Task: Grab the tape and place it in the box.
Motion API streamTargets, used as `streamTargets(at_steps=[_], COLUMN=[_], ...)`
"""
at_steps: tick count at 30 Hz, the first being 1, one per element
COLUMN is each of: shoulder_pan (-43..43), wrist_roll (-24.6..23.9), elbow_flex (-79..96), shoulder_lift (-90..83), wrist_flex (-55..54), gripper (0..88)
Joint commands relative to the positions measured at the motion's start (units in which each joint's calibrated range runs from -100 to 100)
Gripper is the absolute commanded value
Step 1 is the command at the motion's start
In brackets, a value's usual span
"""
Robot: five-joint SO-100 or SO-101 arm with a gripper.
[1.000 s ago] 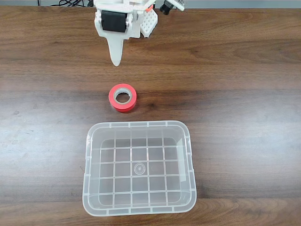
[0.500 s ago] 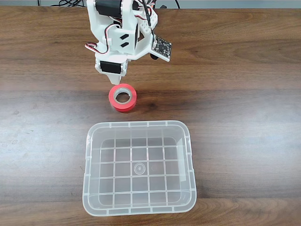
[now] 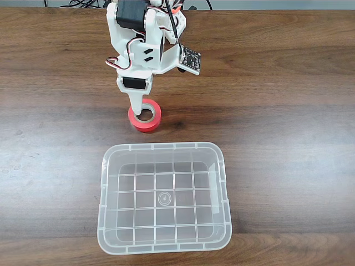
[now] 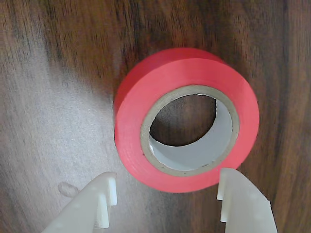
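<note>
The gripper [image 4: 166,191] is hanging partly open right at the tape [image 4: 186,119], its two white fingers [image 4: 97,204] straddling the near edge of the roll and gripping nothing. In the fixed view the gripper [image 3: 138,111] is poised over the tape [image 3: 145,116], which is lying flat on the wooden table [image 3: 288,111], just beyond the rim of the clear box [image 3: 165,198].
</note>
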Motion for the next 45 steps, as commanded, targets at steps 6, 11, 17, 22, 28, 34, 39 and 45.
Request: streamTargets(at_steps=[6,11,17,22,28,34,39,45], shoulder_pan=[0.13,-0.09,0.06,0.50,0.50,0.50,0.42,-0.31], wrist_roll=[1.26,2.37,2.68,2.68,2.68,3.11,3.16,3.05], elbow_flex=[4.91,6.75,6.13,5.00,2.72,2.72,2.45,-4.82], shoulder_lift=[-0.35,-0.03,6.16,7.61,6.97,6.89,3.75,-9.36], wrist_flex=[-5.61,-9.64,-10.06,-9.89,-9.12,-9.12,-8.18,3.98], gripper=[21.0,21.0,15.2,7.1,3.4,3.4,3.4,3.8])
